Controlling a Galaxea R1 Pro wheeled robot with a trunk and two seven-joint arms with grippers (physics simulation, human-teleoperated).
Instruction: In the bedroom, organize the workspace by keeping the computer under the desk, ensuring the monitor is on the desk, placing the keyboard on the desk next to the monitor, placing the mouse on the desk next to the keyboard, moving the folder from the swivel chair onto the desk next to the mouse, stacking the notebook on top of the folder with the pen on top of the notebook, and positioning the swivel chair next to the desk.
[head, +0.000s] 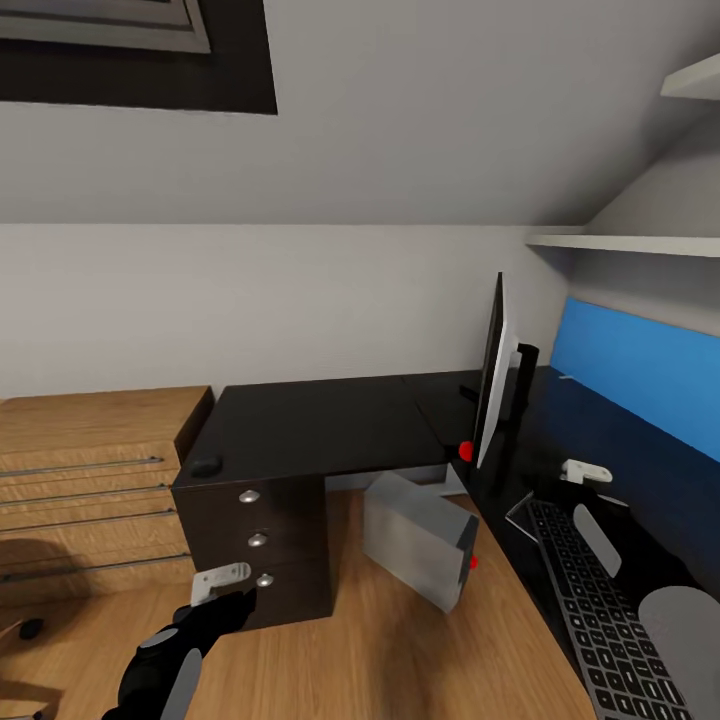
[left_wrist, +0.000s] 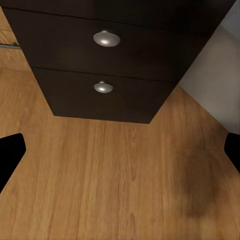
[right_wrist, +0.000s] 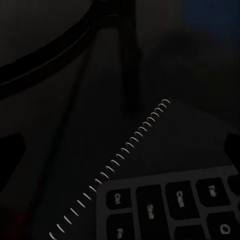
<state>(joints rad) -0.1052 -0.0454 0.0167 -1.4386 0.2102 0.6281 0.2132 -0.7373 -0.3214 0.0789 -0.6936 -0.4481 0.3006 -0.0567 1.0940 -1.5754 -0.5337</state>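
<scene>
The black desk (head: 320, 425) bears the edge-on monitor (head: 492, 385), the keyboard (head: 600, 610) on its right wing and the mouse (head: 206, 466) on its left corner. The grey computer (head: 420, 540) stands tilted on the floor by the desk's inner corner. My left gripper (head: 225, 582) hangs open in front of the lowest drawer knob (left_wrist: 103, 87), its fingertips (left_wrist: 11, 155) wide apart over the floor. My right gripper (head: 583, 470) is open above the desk, over the spiral notebook (right_wrist: 170, 145), which lies partly under the keyboard (right_wrist: 175, 205). The folder and pen are out of view; the swivel chair's wheeled base shows partly at far left.
A light oak dresser (head: 90, 480) stands left of the desk. White shelves (head: 640, 243) and a blue wall panel (head: 640, 370) sit above the right wing. Oak floor (head: 400, 660) lies open in front. A wheel of the swivel chair sits on the floor at far left.
</scene>
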